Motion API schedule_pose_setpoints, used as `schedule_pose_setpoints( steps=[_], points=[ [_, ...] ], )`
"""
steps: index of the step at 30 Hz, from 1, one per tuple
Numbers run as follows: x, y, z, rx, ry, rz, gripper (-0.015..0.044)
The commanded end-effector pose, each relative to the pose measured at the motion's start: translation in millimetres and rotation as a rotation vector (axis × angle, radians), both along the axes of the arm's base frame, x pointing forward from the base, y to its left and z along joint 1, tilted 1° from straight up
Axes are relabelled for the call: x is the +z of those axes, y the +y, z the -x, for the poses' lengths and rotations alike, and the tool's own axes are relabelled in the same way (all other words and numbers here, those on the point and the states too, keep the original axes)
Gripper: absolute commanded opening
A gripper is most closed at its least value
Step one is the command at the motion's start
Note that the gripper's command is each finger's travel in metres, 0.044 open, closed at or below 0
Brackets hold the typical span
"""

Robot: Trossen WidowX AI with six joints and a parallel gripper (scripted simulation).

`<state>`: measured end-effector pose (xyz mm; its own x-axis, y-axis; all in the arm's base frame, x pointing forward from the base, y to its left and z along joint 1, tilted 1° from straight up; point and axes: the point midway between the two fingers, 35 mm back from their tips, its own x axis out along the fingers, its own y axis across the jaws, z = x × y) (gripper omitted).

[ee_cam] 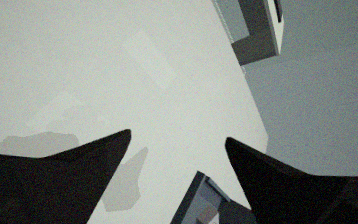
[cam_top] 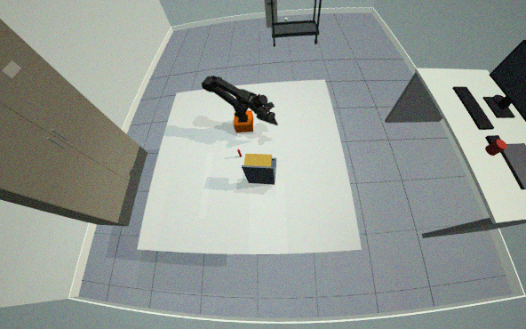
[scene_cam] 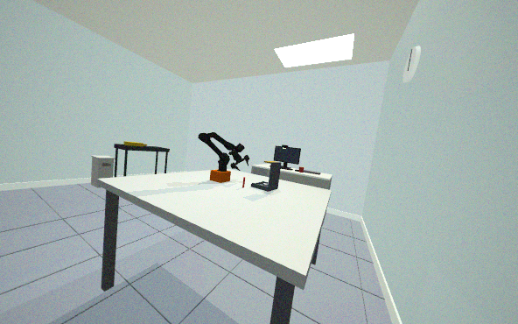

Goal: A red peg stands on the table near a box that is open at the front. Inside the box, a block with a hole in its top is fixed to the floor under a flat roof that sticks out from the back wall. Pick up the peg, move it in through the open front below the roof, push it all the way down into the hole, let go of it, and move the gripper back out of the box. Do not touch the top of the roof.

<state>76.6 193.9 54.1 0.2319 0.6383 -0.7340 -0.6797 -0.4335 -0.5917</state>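
Note:
The red peg (cam_top: pixel 239 153) (scene_cam: pixel 243 182) stands upright on the table between the orange arm base and the box; it does not show in the wrist view. The dark box (cam_top: pixel 261 175) (scene_cam: pixel 274 177) (ee_cam: pixel 189 198) stands near it, with its yellow roof (cam_top: pixel 258 160) (scene_cam: pixel 269 162) on top. In the wrist view only part of the box shows at the bottom edge, between the fingers; the hole cannot be made out. My gripper (cam_top: pixel 275 115) (scene_cam: pixel 244 166) (ee_cam: pixel 179 137) is open and empty, raised above the table beside the arm base, away from the peg and box.
The orange arm base (cam_top: pixel 243 123) (scene_cam: pixel 220 176) is fixed on the white table (cam_top: pixel 185 213) (scene_cam: pixel 217 210) (ee_cam: pixel 80 50). A desk (cam_top: pixel 482 178) with a monitor and red mug stands apart to the right in the top view. The box's dark wall rises beside the peg's area.

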Motion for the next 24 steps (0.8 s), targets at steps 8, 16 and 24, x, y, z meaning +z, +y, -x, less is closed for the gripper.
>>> schedule_pose_setpoints(
  steps=[8, 16, 24],
  points=[
    [-1.7, -17.5, -47.1, -0.018, -0.234, 0.127, 0.044],
    [-2.4, -36.7, -77.4, -0.028, -0.374, 0.25, 0.044],
    [-2.7, -60.8, -104.3, -0.032, -0.489, 0.399, 0.044]
  ],
)
